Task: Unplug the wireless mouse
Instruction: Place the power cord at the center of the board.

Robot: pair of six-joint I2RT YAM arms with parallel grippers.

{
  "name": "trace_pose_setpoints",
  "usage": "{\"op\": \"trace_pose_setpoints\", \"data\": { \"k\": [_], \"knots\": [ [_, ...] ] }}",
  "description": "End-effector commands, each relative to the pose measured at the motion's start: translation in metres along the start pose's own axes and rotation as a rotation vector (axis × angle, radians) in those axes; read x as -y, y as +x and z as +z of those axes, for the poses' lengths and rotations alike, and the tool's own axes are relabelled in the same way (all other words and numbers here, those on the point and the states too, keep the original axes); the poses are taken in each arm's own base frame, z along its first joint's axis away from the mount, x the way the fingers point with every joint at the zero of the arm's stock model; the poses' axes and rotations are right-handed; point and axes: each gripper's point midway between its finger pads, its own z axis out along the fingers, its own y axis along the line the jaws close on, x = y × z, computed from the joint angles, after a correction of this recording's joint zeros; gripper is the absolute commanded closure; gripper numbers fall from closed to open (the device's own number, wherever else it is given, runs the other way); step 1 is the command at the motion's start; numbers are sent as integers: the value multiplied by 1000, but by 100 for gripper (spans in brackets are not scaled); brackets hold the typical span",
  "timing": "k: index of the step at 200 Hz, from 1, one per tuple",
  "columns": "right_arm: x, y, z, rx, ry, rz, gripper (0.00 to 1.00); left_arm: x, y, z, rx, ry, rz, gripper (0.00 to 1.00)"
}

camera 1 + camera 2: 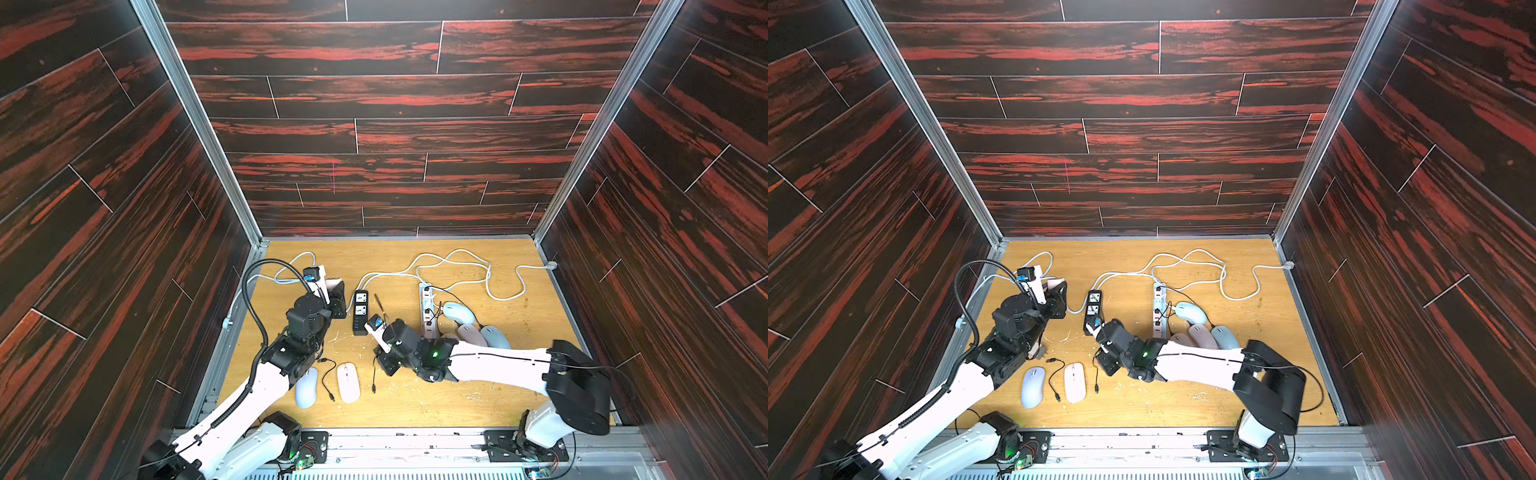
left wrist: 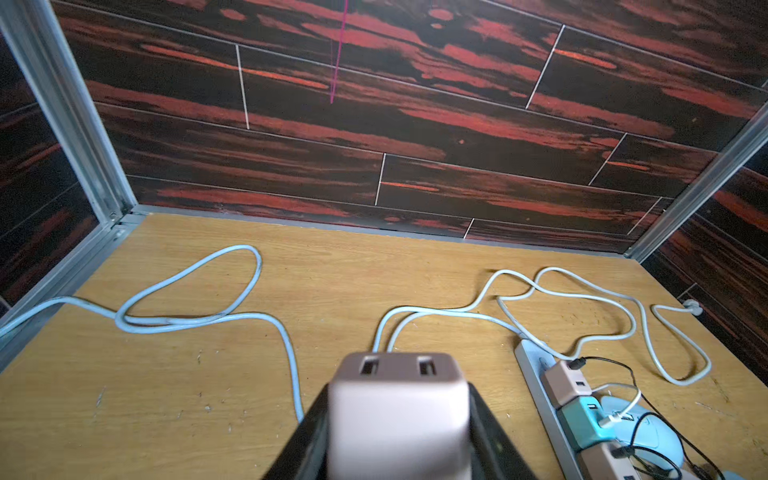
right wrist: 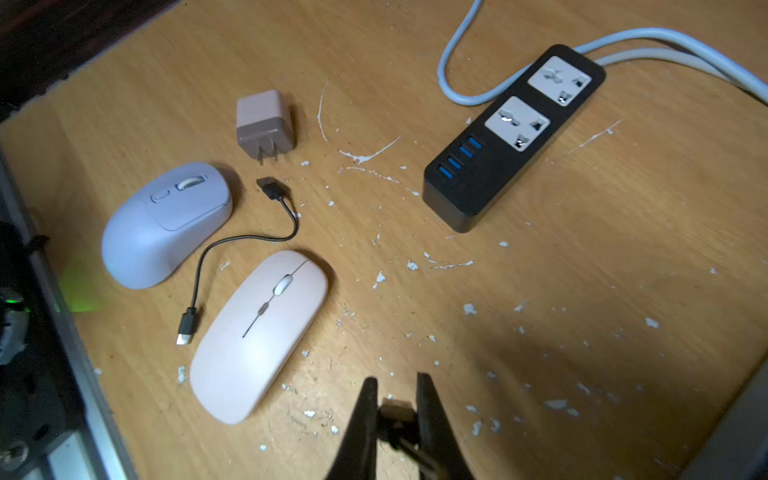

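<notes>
We are pinching a pinkish charger in our left pincer and a black plug in our right pincer; the pink wireless mouse is lying on the tabletop

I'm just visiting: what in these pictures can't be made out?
- Pink charger in the left pincer: prong end cut off by the left wrist view's bottom edge.
- Black plug in the right pincer: its cable runs off the right wrist view's bottom edge.
- Mice beside the white power strip: partly covered by the right arm in both top views, so their count is unsure.
- Their thin black cables: too small to trace in top views.
</notes>
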Motion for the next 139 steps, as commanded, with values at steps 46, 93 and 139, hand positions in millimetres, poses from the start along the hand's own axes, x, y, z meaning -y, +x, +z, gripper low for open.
{"op": "trace_pose_setpoints", "data": {
  "k": [46,93,139],
  "knots": [
    [6,7,33,32,48,-149,84,-28,-9,-15,43,-99,-44,100],
    [13,19,45,1,87,-189,80,-29,-6,-16,36,-97,-48,100],
    [21,14,37,21,88,-146,53,-28,-5,-14,29,-95,-54,100]
  ]
}}
